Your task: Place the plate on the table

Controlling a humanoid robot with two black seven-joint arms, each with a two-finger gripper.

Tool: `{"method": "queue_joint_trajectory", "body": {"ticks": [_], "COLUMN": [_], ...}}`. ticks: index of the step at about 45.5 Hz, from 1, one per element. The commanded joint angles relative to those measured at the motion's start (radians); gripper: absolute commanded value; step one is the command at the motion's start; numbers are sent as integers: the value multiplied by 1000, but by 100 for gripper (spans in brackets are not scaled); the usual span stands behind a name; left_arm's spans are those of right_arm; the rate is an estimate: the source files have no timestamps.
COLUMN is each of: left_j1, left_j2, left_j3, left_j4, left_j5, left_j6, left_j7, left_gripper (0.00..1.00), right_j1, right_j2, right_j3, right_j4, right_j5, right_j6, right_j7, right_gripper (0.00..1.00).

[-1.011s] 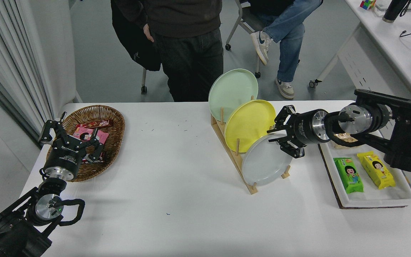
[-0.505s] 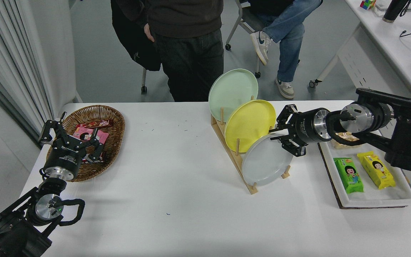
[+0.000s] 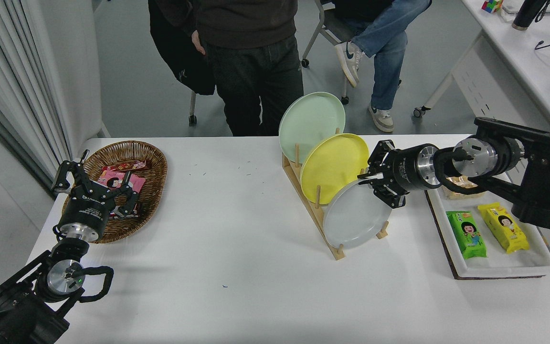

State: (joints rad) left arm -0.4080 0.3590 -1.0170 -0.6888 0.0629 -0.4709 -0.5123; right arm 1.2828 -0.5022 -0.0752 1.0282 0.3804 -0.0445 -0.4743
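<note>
I have the right tool (image 3: pixel 376 187) closed on the plate (image 3: pixel 355 219) rim directly ahead; plate remains racked. Remaining: extract, lower onto the surface (image 3: pixel 237 229).

The plate (image 3: pixel 355 215) was plain light grey, standing before a yellow plate (image 3: pixel 333 165) and a pale green plate (image 3: pixel 311 119). The table (image 3: pixel 237 267) was white, the basket (image 3: pixel 132 162) brown wicker, the snack packets (image 3: pixel 466 234) green and yellow.
</note>
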Motion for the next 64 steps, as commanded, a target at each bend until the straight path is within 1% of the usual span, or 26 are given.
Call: {"method": "queue_joint_trajectory", "body": {"ticks": [1, 8, 25, 30, 37, 48, 54, 60, 64], "left_j1": [0, 0, 0, 0, 0, 0, 0, 0, 0], "left_j2": [0, 0, 0, 0, 0, 0, 0, 0, 0], "left_j3": [0, 0, 0, 0, 0, 0, 0, 0, 0], "left_j4": [0, 0, 0, 0, 0, 0, 0, 0, 0], "left_j5": [0, 0, 0, 0, 0, 0, 0, 0, 0], "left_j6": [0, 0, 0, 0, 0, 0, 0, 0, 0], "left_j7": [0, 0, 0, 0, 0, 0, 0, 0, 0], "left_gripper": [98, 98, 98, 98, 98, 98, 98, 98, 98], "right_j1": [-3, -3, -13, -11, -10, 3, 44, 87, 113], "right_j2": [5, 5, -4, -4, -12, -29, -56, -76, -82], "right_j3": [0, 3, 91, 106, 118, 152, 153, 161, 172], "right_j4": [1, 4, 1, 0, 0, 4, 12, 18, 20], "right_j5": [0, -3, -23, -54, -64, -61, -49, -40, -3], "right_j6": [0, 3, 60, 71, 80, 130, 138, 170, 172], "right_j7": [-12, -12, -12, -12, -15, -95, -130, -153, -191], "right_gripper": [3, 3, 2, 2, 0, 0, 0, 0, 0]}}
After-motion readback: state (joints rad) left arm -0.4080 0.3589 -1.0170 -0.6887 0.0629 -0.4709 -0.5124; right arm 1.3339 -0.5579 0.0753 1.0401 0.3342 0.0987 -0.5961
